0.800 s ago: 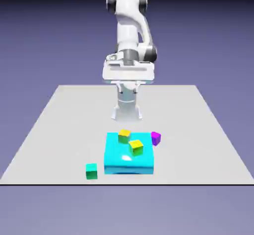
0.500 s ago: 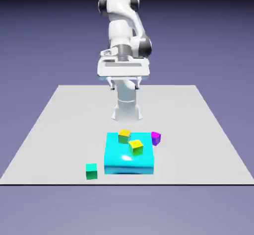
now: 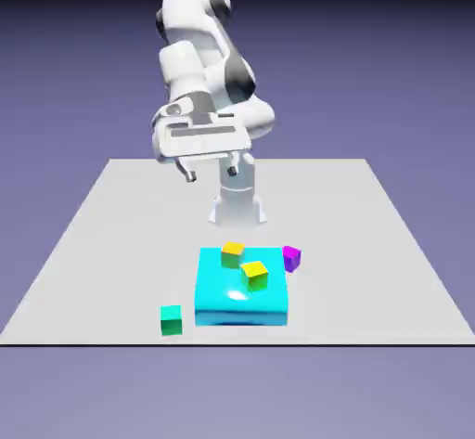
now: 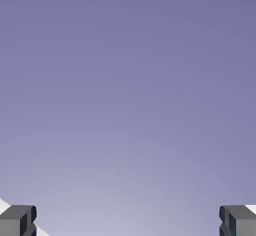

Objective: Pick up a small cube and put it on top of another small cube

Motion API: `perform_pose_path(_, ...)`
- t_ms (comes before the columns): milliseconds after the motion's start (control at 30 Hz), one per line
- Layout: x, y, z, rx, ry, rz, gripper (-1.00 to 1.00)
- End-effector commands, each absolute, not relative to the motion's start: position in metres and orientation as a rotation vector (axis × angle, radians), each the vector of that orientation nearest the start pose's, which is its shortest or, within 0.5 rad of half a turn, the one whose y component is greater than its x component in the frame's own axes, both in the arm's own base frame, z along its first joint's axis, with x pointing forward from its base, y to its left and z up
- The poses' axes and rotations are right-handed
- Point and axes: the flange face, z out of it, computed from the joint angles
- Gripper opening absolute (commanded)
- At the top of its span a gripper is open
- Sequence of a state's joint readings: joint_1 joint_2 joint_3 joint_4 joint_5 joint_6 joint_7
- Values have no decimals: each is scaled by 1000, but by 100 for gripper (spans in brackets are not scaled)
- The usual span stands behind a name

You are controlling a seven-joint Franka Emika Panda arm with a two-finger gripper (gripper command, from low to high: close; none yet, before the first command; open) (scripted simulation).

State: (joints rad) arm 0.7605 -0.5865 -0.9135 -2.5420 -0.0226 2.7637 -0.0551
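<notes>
Hand (image 3: 212,175) hangs open away from the green cube (image 3: 172,320), well apart.

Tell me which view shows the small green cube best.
The exterior view: there the small teal-green cube shows whole and unobstructed, beside the big flat cyan block. The hand view shows none of it.

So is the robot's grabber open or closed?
Open. In the hand view, the grabber's two finger tips stand wide apart, with only blue-violet backdrop between them.
</notes>
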Motion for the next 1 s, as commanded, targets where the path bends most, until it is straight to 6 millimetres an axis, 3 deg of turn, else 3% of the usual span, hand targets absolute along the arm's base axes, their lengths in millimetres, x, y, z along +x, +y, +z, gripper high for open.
perform_pose_path(0,455,-94,458,-2620,144,-846,0)
perform_pose_path(367,487,-133,395,-2633,-215,-705,0)
perform_pose_path(967,513,-182,255,-2557,-835,-408,0)
